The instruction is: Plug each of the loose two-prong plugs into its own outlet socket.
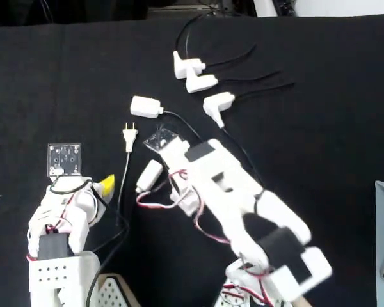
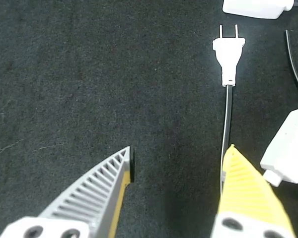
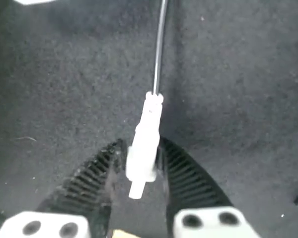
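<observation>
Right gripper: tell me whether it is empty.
No, the right gripper has its fingers closed on a white plug.

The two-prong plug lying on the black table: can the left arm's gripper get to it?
Probably yes. The left gripper is open, and the two-prong plug lies just ahead with nothing between them. The white piece in the right gripper sits close by and might crowd it.
</observation>
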You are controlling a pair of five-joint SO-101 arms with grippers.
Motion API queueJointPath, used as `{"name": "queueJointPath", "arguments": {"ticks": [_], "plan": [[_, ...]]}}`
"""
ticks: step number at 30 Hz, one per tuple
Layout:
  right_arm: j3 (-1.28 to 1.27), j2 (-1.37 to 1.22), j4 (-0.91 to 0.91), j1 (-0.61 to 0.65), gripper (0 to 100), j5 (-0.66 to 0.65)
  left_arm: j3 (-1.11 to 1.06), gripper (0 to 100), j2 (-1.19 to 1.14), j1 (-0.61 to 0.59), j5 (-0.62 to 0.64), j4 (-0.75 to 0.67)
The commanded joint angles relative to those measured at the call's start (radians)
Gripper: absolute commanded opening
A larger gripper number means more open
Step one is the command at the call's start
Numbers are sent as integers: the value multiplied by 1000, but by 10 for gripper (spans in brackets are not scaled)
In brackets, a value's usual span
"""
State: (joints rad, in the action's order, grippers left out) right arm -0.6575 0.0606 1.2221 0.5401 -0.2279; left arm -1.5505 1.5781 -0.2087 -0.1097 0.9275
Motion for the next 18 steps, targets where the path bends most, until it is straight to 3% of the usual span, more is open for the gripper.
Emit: {"name": "queueJointPath", "arguments": {"ticks": [1, 13, 18], "plan": [[113, -53, 55, 12, 81, 12, 13, 288, 8, -7, 2, -18], [188, -116, 219, 15, 158, 37, 16, 288, 8, -15, 2, -15], [182, -120, 219, 9, 113, 38, 124, 288, 8, -191, 2, 112]]}}
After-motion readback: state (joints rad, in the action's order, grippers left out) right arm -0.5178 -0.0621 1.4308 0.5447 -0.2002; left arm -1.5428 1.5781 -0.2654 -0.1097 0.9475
